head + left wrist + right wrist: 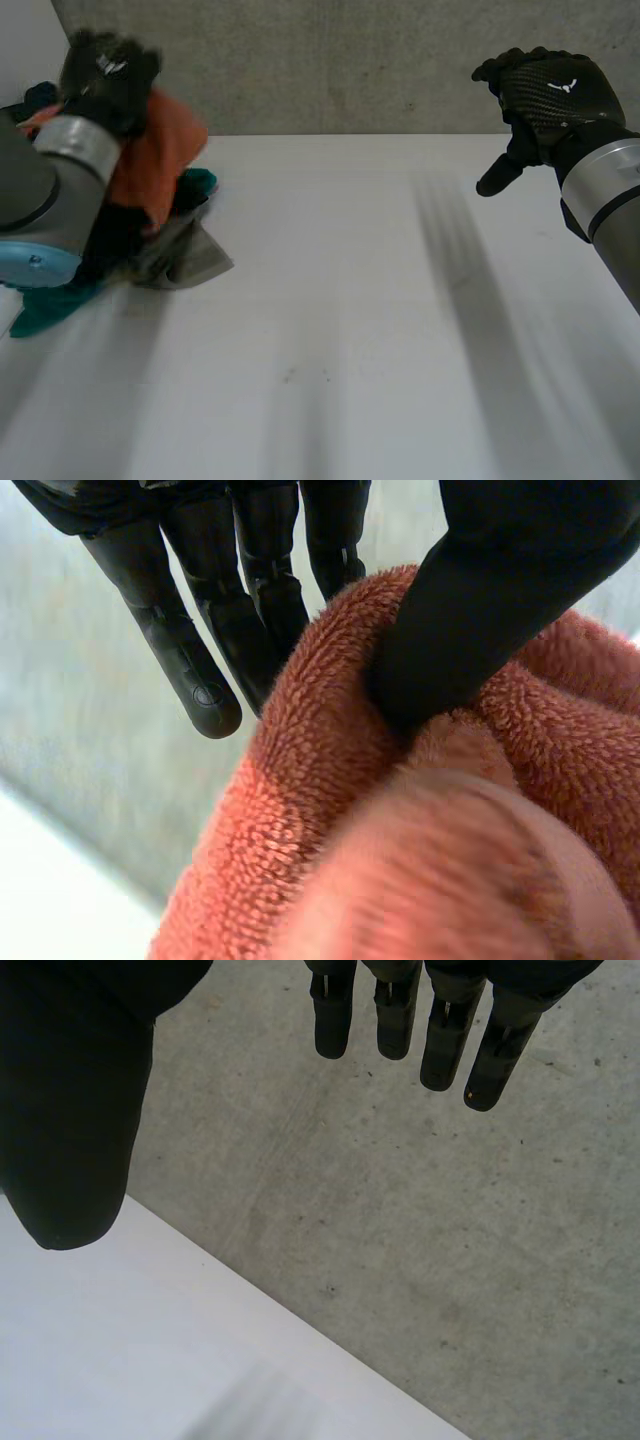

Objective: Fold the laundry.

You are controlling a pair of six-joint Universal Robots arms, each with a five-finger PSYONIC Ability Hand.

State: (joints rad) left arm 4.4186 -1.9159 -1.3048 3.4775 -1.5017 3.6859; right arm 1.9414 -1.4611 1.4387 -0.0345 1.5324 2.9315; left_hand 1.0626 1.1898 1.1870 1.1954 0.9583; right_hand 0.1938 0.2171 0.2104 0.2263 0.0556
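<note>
An orange terry towel point(160, 160) is lifted off the laundry pile at the table's far left. My left hand point(105, 70) is shut on it from above. In the left wrist view the thumb point(500, 590) presses into the orange towel point(400, 860), pinching a fold against the fingers point(260, 620) behind it. My right hand point(545, 95) hovers high over the table's far right, open and apart from all cloth. In its wrist view the straight fingers point(440, 1030) and the thumb have nothing between them.
Under the left arm lies a pile with a teal cloth point(45, 305), a grey cloth point(190, 260) and dark pieces. The white table point(350, 350) stretches from there to the right. A concrete wall point(350, 60) stands behind its far edge.
</note>
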